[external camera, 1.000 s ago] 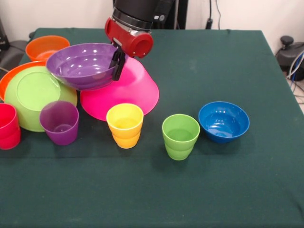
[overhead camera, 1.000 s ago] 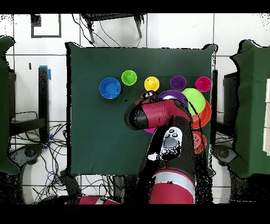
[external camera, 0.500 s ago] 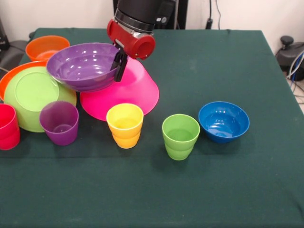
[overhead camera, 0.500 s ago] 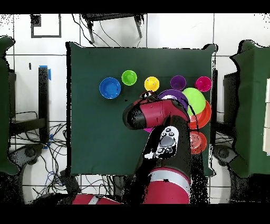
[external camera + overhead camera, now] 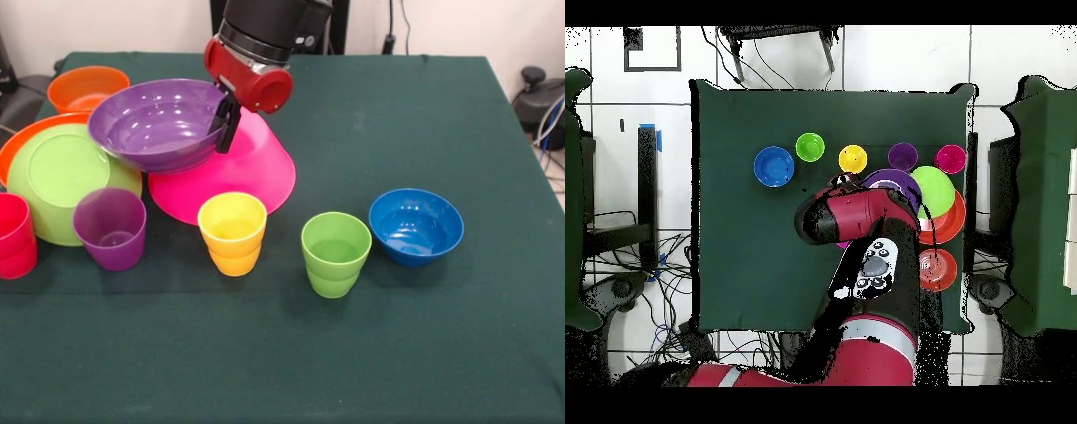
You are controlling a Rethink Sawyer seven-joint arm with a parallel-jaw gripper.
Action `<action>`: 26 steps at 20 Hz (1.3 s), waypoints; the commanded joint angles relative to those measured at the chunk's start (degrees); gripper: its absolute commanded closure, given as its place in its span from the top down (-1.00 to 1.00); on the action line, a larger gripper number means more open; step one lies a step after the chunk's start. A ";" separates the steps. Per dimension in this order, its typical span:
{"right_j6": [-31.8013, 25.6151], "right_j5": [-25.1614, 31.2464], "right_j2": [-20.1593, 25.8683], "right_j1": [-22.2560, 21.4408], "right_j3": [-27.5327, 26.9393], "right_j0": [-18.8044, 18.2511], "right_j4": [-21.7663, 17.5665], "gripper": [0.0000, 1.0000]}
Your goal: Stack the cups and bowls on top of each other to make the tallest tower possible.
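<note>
Gripper (image 5: 224,124) clamped on right rim of purple bowl (image 5: 157,124), holding it upright, lifted above inverted pink bowl (image 5: 231,170). Left of it: lime green bowl (image 5: 62,177) tilted against large orange bowl (image 5: 19,141); small orange bowl (image 5: 86,87) far left. Small blue bowl (image 5: 416,225) right, apart. Bowls: six. Cups: four, in near row: red cup (image 5: 16,234), purple cup (image 5: 111,226), yellow cup (image 5: 232,232), green cup (image 5: 335,253).
</note>
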 commanded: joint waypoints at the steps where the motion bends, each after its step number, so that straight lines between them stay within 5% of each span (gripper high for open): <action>1: 3.01 -3.48 5.94 5.71 0.26 0.51 2.93 -1.00; 26: 7.58 -2.53 1.35 7.73 2.21 7.57 12.72 -1.00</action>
